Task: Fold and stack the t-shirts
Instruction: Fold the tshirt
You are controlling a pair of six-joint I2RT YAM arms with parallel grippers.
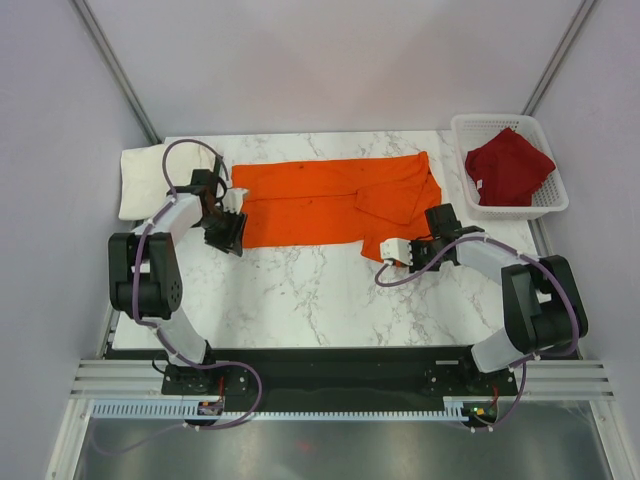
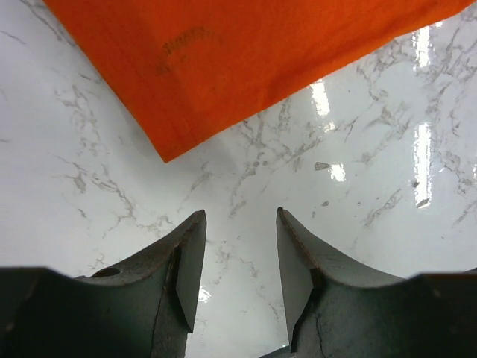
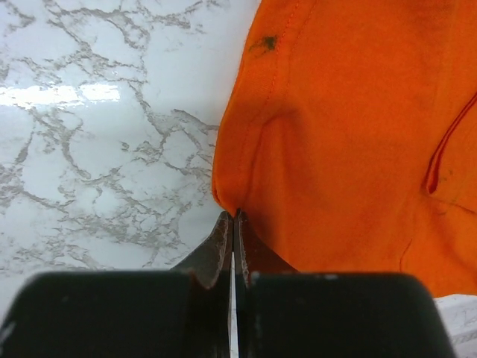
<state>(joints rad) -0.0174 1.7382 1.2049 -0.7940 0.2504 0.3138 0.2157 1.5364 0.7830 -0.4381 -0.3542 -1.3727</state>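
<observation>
Orange t-shirt [image 1: 330, 200] lies spread across the counter [image 1: 300, 300]. Right end effector [image 3: 233, 216] is pinched shut on its near right edge. Left end effector [image 2: 238, 220] is half-open and empty, just short of the near-left corner. It should advance and grip that corner fully before both lift together.

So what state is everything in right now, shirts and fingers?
orange t-shirt: laid out flat, right part folded over.
dark red t-shirt: crumpled in the basket.
cream-white t-shirt: folded, far left.
left fingers: open, holding nothing.
right fingers: shut on orange t-shirt's edge.
</observation>
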